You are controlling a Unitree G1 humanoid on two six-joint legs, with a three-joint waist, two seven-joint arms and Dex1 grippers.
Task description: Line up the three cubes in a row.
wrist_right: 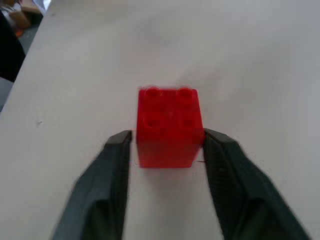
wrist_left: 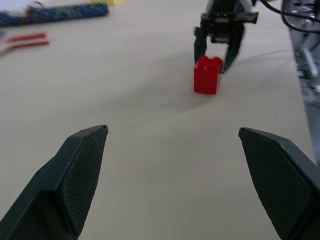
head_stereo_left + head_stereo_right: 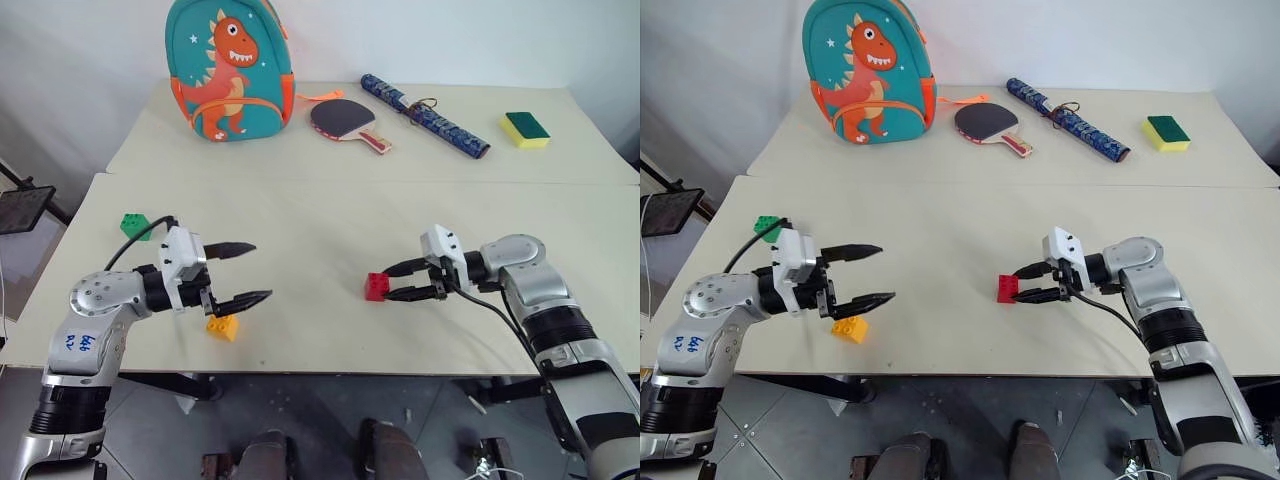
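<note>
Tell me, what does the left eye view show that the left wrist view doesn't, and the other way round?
Left eye view extra: green cube, yellow-orange cube, dinosaur backpack. Left wrist view extra: the left gripper close up, its textured pads wide apart. Shared: red cube between the right gripper fingers, on the table.

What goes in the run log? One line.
left gripper: open | right gripper: fingers beside red cube | cubes: not lined up

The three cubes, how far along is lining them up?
Nothing is lined up yet. The red cube stands on the table between the right gripper's fingers, touching one. The yellow-orange cube lies under the open left gripper; the green cube sits far off by the table's left edge.
</note>
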